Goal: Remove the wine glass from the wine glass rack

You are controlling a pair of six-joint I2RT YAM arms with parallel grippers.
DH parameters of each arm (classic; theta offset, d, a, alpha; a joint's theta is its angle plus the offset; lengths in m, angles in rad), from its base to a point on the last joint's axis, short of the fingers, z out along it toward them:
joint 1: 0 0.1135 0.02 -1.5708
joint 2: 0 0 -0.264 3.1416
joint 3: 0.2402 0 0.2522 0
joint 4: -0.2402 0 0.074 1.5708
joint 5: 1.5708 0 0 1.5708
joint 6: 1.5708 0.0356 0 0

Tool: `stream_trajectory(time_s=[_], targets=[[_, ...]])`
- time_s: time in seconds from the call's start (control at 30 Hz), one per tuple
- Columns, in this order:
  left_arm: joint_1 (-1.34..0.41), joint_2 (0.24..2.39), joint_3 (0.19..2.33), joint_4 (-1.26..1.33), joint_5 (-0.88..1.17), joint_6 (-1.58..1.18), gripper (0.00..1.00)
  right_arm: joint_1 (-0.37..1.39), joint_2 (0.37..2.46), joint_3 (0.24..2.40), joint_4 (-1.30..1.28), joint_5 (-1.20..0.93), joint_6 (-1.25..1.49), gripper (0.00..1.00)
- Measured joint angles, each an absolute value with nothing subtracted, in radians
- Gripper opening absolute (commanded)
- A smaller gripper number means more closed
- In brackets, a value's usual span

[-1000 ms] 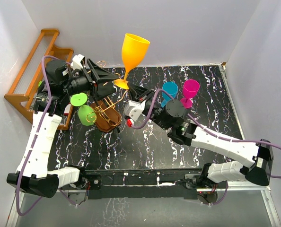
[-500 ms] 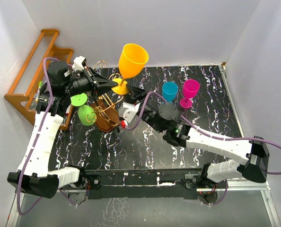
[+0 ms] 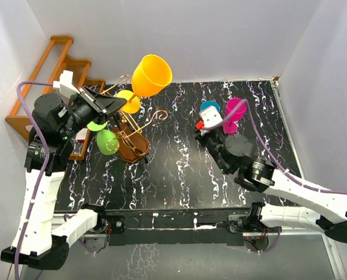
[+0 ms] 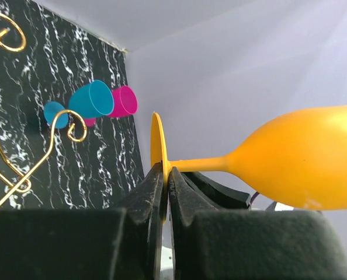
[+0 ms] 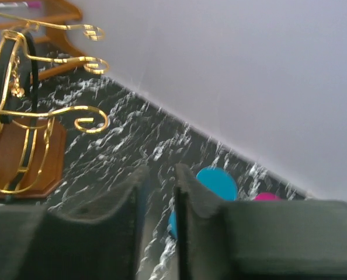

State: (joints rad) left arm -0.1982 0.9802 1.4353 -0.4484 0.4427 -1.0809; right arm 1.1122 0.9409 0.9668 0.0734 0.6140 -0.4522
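An orange wine glass (image 3: 152, 74) hangs in the air above and clear of the wine glass rack (image 3: 132, 146), a gold wire stand on a brown wooden base. My left gripper (image 4: 165, 172) is shut on the rim of its round foot (image 4: 156, 137), with the bowl (image 4: 302, 157) tipped sideways. A green glass (image 3: 106, 142) still hangs on the rack. My right gripper (image 5: 160, 175) is to the right of the rack, its jaws a narrow gap apart and holding nothing. It points toward a blue glass (image 5: 217, 184).
A blue glass (image 3: 209, 107) and a pink glass (image 3: 235, 111) stand at the back right of the black marbled table. An orange-brown wooden stepped shelf (image 3: 42, 81) leans against the left wall. White walls close in the back and both sides.
My left gripper shut on the orange glass's foot and moved it slightly left, still above the rack. My right gripper let go and drew back to the right, toward the blue glass.
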Motion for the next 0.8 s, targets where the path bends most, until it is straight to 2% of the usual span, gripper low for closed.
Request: stream_trajectory(time_s=[0.03,0.13,0.27,0.33,0.37,0.43,0.5,0.63,0.8], targets=[[-0.199,0.972,1.432,-0.447,0.432,-1.071,0.0,1.108,0.955,0.987,0.023,0.646,-0.395,0.08],[-0.199,0.961,1.422,-0.452,0.408,-1.027,0.0,1.051,1.046,1.106,-0.15,0.66,-0.211,0.08],[-0.199,0.982,1.422,-0.477,0.385,-0.963,0.0,0.73,1.222,1.373,-0.405,0.39,0.039,0.1],[-0.199,0.997,1.423,-0.497,0.372,-0.933,0.0,0.544,1.301,1.507,-0.486,0.203,0.134,0.38],[-0.199,1.003,1.423,-0.508,0.366,-0.916,0.0,0.47,1.332,1.565,-0.518,0.101,0.174,0.46],[-0.199,1.01,1.423,-0.524,0.356,-0.891,0.0,0.391,1.377,1.658,-0.559,-0.084,0.242,0.57],[-0.199,1.011,1.425,-0.541,0.352,-0.868,0.0,0.372,1.415,1.76,-0.574,-0.284,0.306,0.59],[-0.199,1.011,1.435,-0.555,0.348,-0.841,0.0,0.39,1.437,1.868,-0.539,-0.551,0.413,0.6],[-0.199,1.012,1.452,-0.57,0.347,-0.813,0.0,0.392,1.45,1.929,-0.459,-0.76,0.524,0.58]])
